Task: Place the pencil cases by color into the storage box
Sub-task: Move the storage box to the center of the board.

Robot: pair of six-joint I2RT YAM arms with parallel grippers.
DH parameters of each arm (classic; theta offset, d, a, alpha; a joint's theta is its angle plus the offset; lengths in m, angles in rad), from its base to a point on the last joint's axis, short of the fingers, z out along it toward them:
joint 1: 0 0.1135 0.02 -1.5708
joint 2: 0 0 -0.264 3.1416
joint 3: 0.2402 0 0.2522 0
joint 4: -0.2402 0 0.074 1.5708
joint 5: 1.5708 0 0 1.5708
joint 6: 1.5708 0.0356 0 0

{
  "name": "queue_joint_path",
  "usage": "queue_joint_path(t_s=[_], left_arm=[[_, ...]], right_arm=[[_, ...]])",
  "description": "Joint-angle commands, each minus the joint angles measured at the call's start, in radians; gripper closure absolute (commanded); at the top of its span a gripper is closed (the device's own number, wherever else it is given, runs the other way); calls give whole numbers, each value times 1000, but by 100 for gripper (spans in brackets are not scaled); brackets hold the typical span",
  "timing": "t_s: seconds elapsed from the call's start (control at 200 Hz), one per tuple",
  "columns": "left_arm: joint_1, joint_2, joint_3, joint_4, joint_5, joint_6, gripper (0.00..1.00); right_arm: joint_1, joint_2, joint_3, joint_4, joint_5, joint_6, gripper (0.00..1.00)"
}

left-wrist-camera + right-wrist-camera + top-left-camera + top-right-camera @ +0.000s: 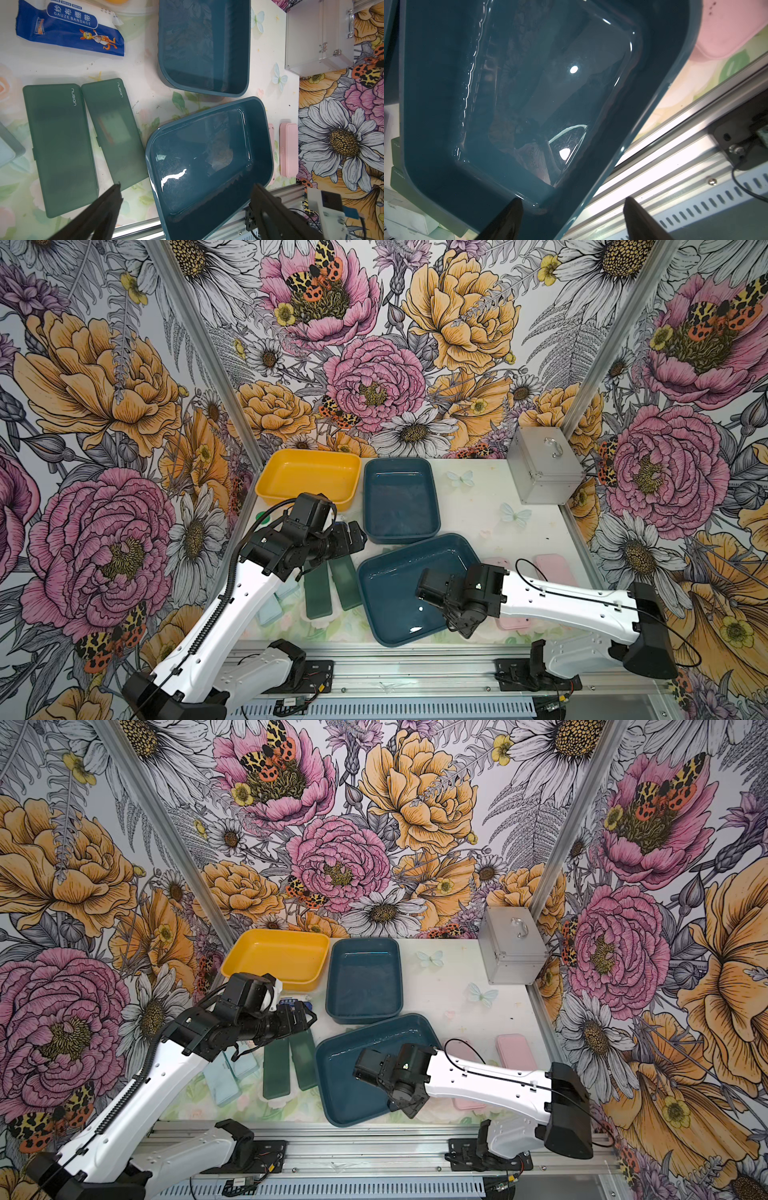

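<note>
Right wrist view: the right gripper point(573, 199) was seen spread, nothing pinched, over a corner of the near teal tray point(650, 104), which was empty. The left gripper point(187, 185) was also held wide. Two green cases point(60, 149) were laid just beside that tray, pale blue cases point(222, 1081) beyond them, and pink cases point(555, 568) on the tray's other side. All six, it was judged, remained to be placed.

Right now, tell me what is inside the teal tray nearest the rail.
Nothing: the teal tray shows only a bare, glossy floor. The right gripper hangs open over its near corner; in both top views the arm hides that end.
</note>
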Motion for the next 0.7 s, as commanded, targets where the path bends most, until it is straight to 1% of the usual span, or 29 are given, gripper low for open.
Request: queue_joint_path(t_s=[0.0, 0.225, 0.285, 0.42, 0.595, 0.69], left_arm=[[-11, -31, -6, -8, 30, 13, 1], [-13, -52, -17, -23, 34, 15, 1], [-15, -60, -26, -24, 33, 14, 1], [-12, -71, -38, -28, 32, 13, 1], [-12, -64, -27, -29, 33, 15, 1], [-12, -57, -15, -31, 29, 17, 1]], right_arm=[[37, 41, 56, 37, 56, 216, 17], [132, 80, 64, 37, 51, 372, 17], [154, 82, 57, 36, 36, 417, 19], [198, 85, 27, 37, 48, 513, 21], [203, 76, -29, 57, 55, 552, 28], [203, 62, -69, 81, 44, 569, 29]])
